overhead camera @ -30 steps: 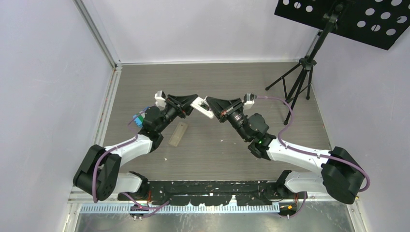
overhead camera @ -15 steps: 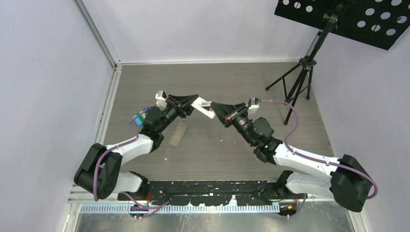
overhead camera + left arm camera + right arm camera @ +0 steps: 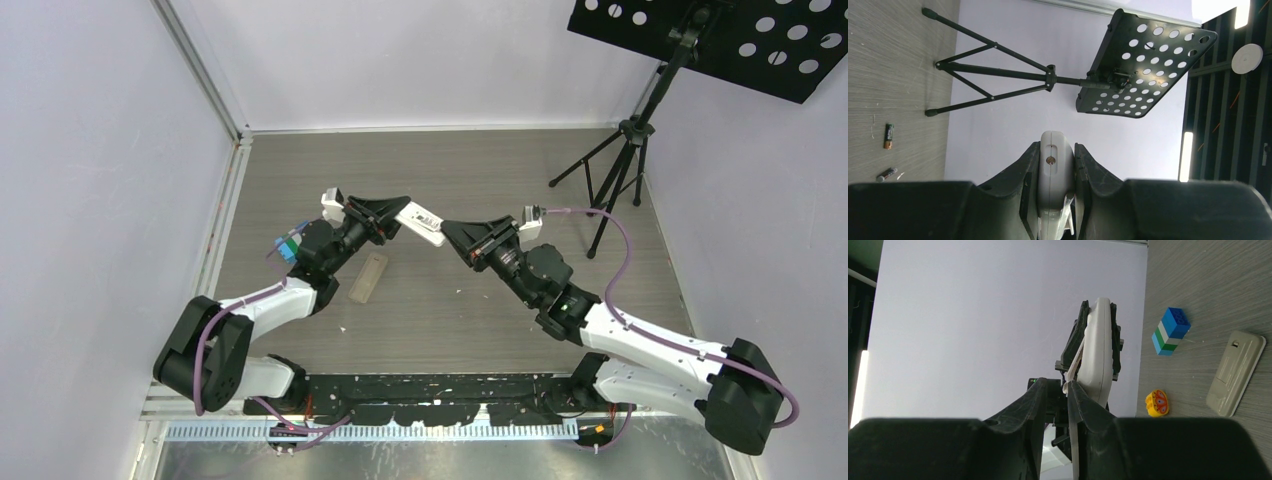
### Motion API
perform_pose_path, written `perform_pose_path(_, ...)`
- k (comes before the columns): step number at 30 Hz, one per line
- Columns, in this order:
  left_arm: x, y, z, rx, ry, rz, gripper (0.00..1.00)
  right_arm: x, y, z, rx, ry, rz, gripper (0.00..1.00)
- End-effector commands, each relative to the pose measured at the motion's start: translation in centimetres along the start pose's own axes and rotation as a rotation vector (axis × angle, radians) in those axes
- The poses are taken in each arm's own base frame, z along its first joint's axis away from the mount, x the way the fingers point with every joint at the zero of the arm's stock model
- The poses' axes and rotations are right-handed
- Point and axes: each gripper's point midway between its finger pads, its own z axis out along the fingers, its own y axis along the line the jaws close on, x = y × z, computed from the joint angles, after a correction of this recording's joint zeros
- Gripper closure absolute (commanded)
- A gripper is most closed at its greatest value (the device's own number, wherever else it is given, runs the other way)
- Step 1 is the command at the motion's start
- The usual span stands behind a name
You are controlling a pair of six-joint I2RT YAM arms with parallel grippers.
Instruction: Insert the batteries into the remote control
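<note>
The white remote control (image 3: 421,221) is held up off the table, with my left gripper (image 3: 400,215) shut on it. In the left wrist view its rounded end (image 3: 1054,167) is clamped between both fingers. My right gripper (image 3: 452,233) sits just right of the remote's free end. Its jaws (image 3: 1057,382) are slightly open, with a small gap between them. One fingertip is next to a thin white strip hanging off the remote (image 3: 1098,355). Two batteries (image 3: 888,136) (image 3: 886,174) lie on the floor, far from both grippers.
A grey-tan flat bar (image 3: 368,276) lies on the table below the left gripper. A blue, white and green block (image 3: 1170,331) and a small yellow-orange piece (image 3: 1156,403) lie nearby. A black music stand (image 3: 620,150) is at the back right.
My right gripper has gone from shut to open and drawn back to the right, away from the remote. The left gripper keeps the remote in the same place.
</note>
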Motion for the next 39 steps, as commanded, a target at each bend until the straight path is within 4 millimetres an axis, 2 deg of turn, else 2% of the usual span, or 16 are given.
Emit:
perform_pose_path(1,0.6,-2.5,0.1,0.085,0.023,0.036,1.0,-0.4,0.2,-0.1,0.032,-0.013,-0.043,0.71)
perform_pose_path(8,0.6,-2.1,0.1,0.067,0.018,0.059,1.0,-0.7,0.0,-0.7,0.087,-0.016,-0.088,0.61)
perform_pose_path(14,0.6,-1.7,0.0,0.059,0.022,0.117,1.0,-1.0,0.7,-1.8,0.105,-0.001,-0.161,0.6)
perform_pose_path(19,1.7,-0.6,-0.2,0.03,0.088,0.227,1.0,-0.5,1.0,-3.1,0.137,0.082,-0.38,0.47)
perform_pose_path(26,4.4,1.7,-0.9,-0.008,0.293,0.306,1.0,0.0,-2.4,-5.5,0.315,0.315,-0.792,0.29)
perform_pose_path(30,5.1,2.3,-1.3,-0.009,0.348,0.32,1.0,-0.1,-3.5,-5.7,0.363,0.394,-0.945,0.29)
perform_pose_path(39,5.0,3.2,-1.6,-0.029,0.349,0.32,1.0,0.9,-4.0,-4.8,0.394,0.465,-1.117,0.41)
